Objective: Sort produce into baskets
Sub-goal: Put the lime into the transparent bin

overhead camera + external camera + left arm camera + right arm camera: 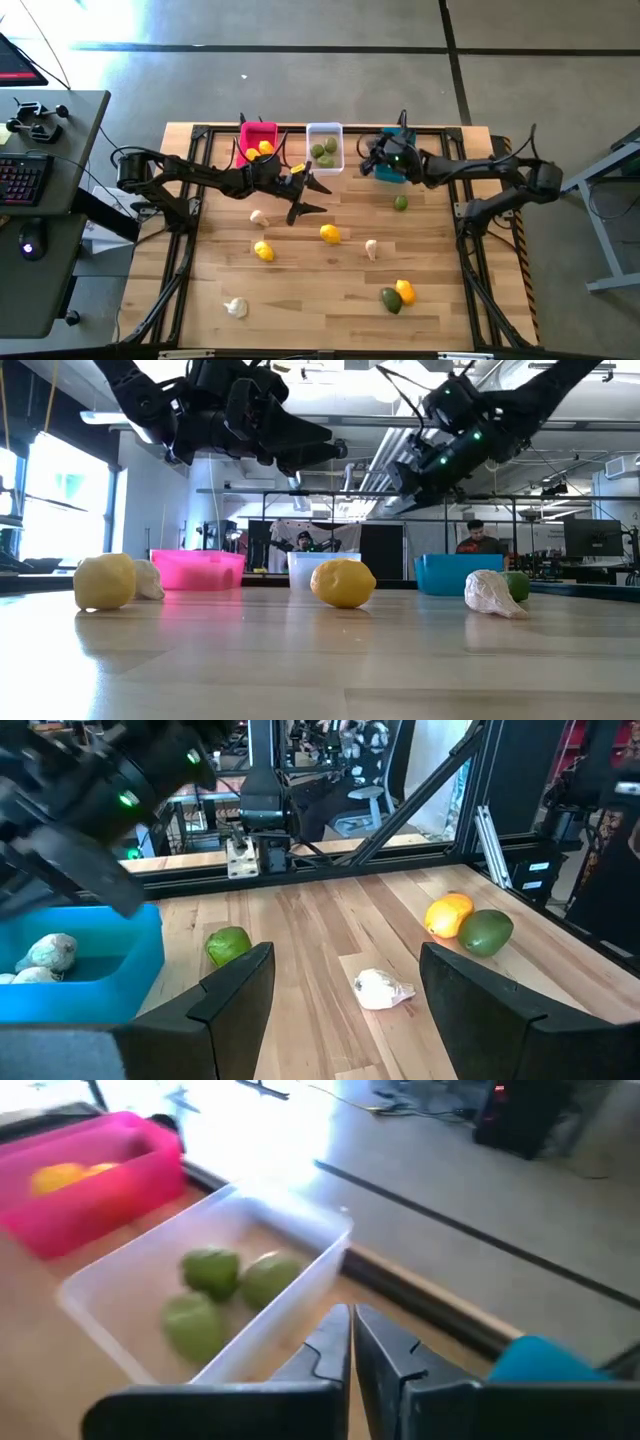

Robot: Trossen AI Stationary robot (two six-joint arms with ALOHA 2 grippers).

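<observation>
Three baskets stand in a row at the far edge: pink [258, 140] with lemons [62, 1176], translucent white [324, 146] with three limes [210, 1270], teal [393, 172] with garlic [45, 955]. Loose produce rests on the wood: a lime [400, 203], lemons [329, 234] [263, 251], garlic [371, 248] [259, 217] [236, 307], and an orange fruit beside a green piece [397, 296]. My left gripper [312, 197] hangs open above mid-table, nothing between its fingers. My right gripper [352, 1330] is shut and empty, raised between the white and teal baskets.
A black metal frame [190, 180] rims the tabletop. A desk with a keyboard [22, 180] stands off the table's left side. People sit in the room beyond the far edge [478, 535]. Bare wood lies at the near middle [320, 300].
</observation>
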